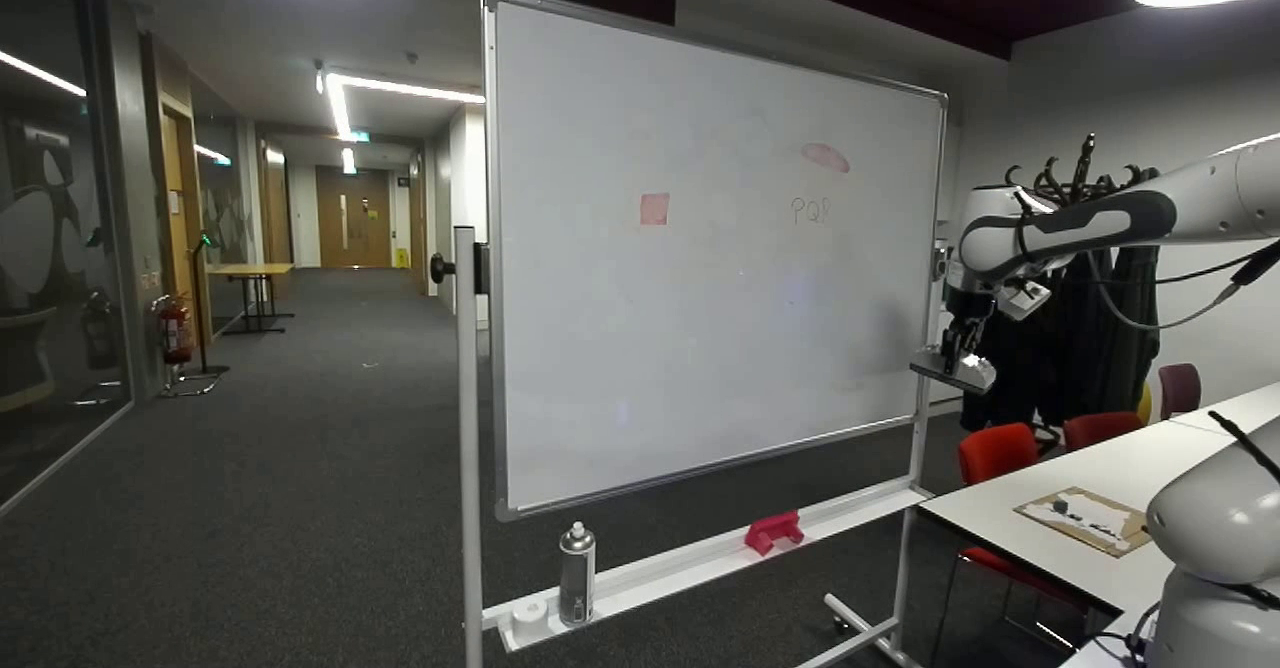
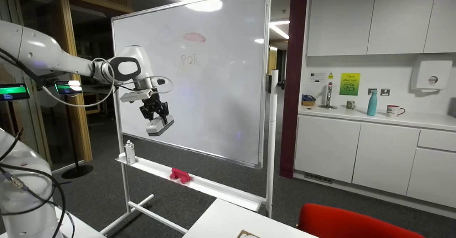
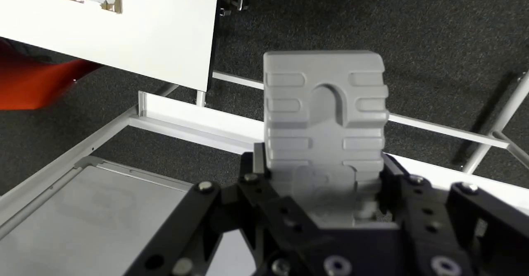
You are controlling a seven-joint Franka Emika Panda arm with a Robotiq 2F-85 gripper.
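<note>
- Grey whiteboard eraser [image 3: 324, 131] hangs in mid-air, apart from the whiteboard [image 1: 690, 328]; the end effector [image 3: 325, 162] pinches it across its width, likely because that grip leaves the dark underside [image 1: 935, 368] uncovered.
- Handwritten “PQR” [image 2: 190, 60] and two pink patches [image 2: 195, 37] mark the whiteboard, mounted between posts [image 2: 273, 131], probably so it stands steady.
- Below it, the ledge [image 1: 680, 571] supports an upright spray can [image 2: 130, 153] and a red bracket-shaped piece [image 2: 180, 175], presumably kept there within reach.

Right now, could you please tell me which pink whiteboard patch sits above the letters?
The oval patch; the square patch lies left of the letters, roughly level.
</note>
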